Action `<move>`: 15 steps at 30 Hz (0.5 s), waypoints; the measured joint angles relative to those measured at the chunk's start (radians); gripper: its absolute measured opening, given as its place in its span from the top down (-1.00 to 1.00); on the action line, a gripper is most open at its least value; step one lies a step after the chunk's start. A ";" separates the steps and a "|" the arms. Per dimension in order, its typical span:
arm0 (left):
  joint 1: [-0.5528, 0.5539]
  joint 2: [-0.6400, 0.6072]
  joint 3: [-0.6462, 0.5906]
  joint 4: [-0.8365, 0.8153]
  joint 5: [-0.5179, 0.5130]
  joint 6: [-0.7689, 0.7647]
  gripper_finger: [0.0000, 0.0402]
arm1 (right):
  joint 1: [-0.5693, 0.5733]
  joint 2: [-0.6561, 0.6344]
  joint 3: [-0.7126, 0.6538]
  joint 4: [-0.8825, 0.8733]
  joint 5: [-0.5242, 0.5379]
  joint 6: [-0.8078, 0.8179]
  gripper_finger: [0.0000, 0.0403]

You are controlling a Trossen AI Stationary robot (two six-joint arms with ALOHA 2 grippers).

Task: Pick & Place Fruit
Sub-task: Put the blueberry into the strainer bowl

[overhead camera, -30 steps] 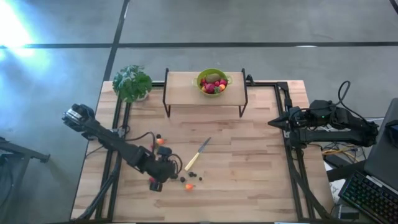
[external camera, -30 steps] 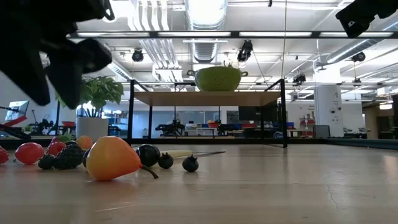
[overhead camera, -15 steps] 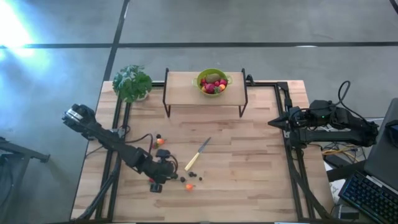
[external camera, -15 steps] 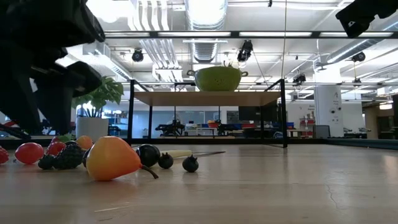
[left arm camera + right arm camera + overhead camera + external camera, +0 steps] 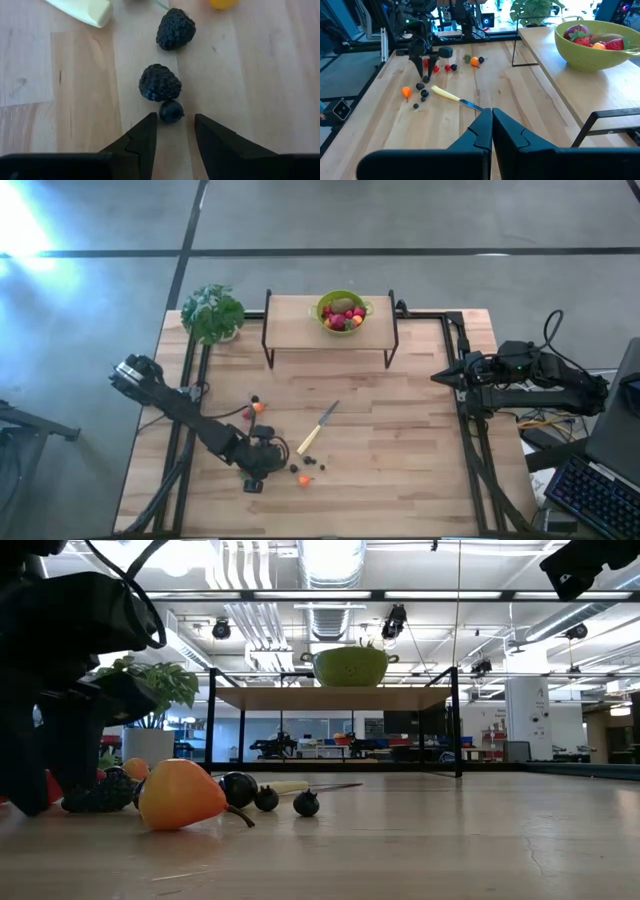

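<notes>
My left gripper (image 5: 262,467) is open and low over the table's near left. In the left wrist view its fingertips (image 5: 175,118) stand on either side of a small dark berry (image 5: 171,111) that lies on the wood, without touching it. Two blackberries (image 5: 160,82) (image 5: 175,29) lie beyond it. An orange fruit (image 5: 303,479) and more loose pieces (image 5: 256,406) lie nearby. A green bowl (image 5: 342,311) with red fruit and a kiwi-like ball stands on the raised shelf. My right gripper (image 5: 438,377) is shut and empty at the table's right edge.
A pale-handled knife (image 5: 318,427) lies right of the loose fruit. A potted plant (image 5: 212,312) stands at the far left corner. The black-framed shelf (image 5: 330,330) spans the far middle. Bare wood lies across the table's middle and right.
My left gripper has gone down to the table among the loose fruit and slightly toward the near edge, staying open. The fruit has stayed in place.
</notes>
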 joint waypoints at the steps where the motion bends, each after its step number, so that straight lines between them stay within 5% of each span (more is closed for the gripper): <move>1: 0.000 0.004 0.000 0.004 -0.001 -0.003 0.31 | 0.000 0.000 0.000 0.000 0.000 0.000 0.96; 15: 0.001 0.009 0.000 0.025 -0.004 -0.006 0.33 | 0.000 0.000 0.000 0.000 0.000 0.000 0.96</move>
